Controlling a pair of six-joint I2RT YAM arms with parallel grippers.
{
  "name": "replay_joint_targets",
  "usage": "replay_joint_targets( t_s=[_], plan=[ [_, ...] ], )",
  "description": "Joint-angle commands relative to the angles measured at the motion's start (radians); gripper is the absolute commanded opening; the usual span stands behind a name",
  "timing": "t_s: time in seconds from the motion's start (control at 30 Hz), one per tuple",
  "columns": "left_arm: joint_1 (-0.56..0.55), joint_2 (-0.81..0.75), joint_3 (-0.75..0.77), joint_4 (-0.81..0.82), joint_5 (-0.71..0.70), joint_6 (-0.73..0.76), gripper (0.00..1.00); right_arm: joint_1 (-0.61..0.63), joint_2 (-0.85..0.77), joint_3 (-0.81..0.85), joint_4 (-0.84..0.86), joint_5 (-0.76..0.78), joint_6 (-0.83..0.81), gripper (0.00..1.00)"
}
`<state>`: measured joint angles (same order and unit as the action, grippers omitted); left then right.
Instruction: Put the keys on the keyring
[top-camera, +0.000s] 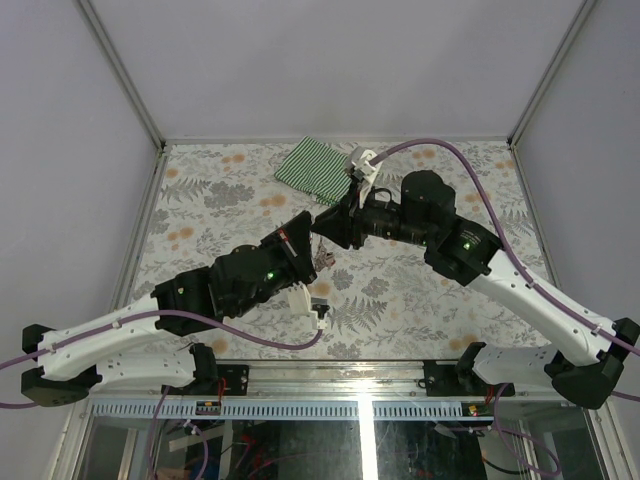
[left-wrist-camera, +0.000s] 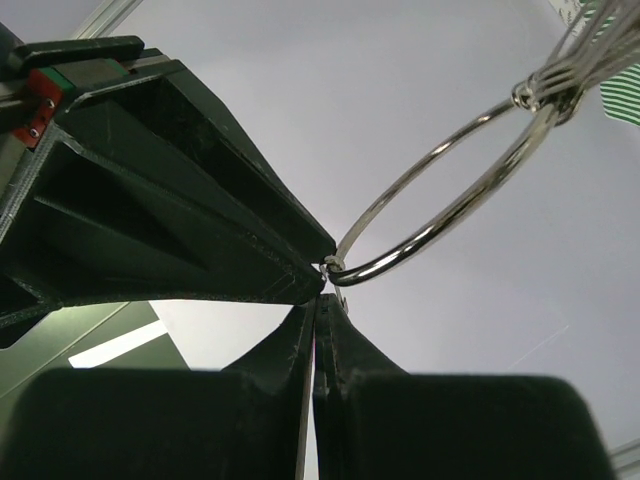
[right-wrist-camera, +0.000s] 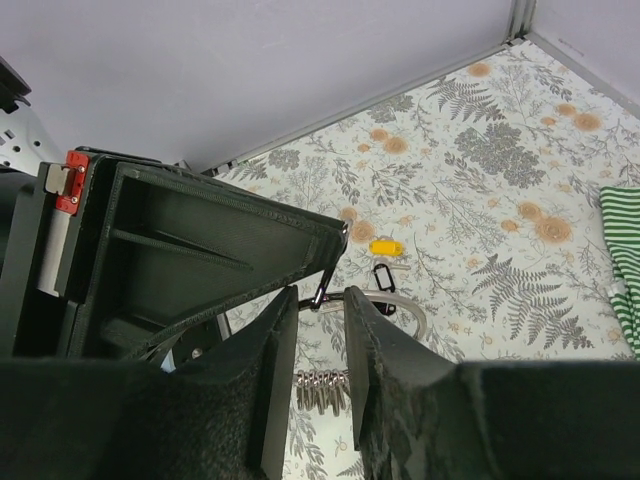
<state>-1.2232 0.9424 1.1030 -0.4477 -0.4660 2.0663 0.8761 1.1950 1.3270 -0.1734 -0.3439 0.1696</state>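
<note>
**Left wrist view:** the left gripper has its fingertips pressed together, pinching one loop of the keyring at that loop's lower-left end. The loop's long axis runs to the upper right.

**Right wrist view:** the right gripper has its fingers spread, with a clear gap between them. The pinched loop sits just beyond the gap. The keys show below these tips, between the fingers.

**Top view:** the two grippers meet tip to tip at mid-frame, and the keys show just below them.
</note>
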Motion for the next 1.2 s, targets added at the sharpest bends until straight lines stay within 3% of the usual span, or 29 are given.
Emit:
replay_joint_targets(
  t_s=[0.0,0.3,0.47,0.57,0.8,0.93,1.17],
  plan=[
    [-0.009,-0.016,0.029,0.014,-0.041,0.095,0.00,0.000,0.017,0.053,0.064,-0.028,0.016,0.30],
    [-0.015,-0.017,0.030,0.032,-0.033,0.088,0.00,-0.002,0.036,0.052,0.079,-0.055,0.024,0.27],
    [-0.016,-0.017,0.027,0.038,-0.032,0.085,0.00,-0.001,0.038,0.046,0.085,-0.066,0.029,0.17],
    [-0.016,-0.017,0.029,0.038,-0.032,0.082,0.00,-0.001,0.025,0.044,0.081,-0.050,0.041,0.16],
    [-0.015,-0.020,0.018,0.060,-0.037,0.072,0.00,-0.001,-0.110,-0.052,0.120,0.095,0.153,0.36],
    [-0.015,-0.020,-0.003,0.119,-0.033,0.052,0.00,0.000,-0.211,-0.172,0.200,0.216,0.356,0.47],
    [-0.015,-0.005,-0.022,0.234,-0.039,0.008,0.00,-0.002,-0.305,-0.305,0.363,0.328,0.694,0.54]
  ],
)
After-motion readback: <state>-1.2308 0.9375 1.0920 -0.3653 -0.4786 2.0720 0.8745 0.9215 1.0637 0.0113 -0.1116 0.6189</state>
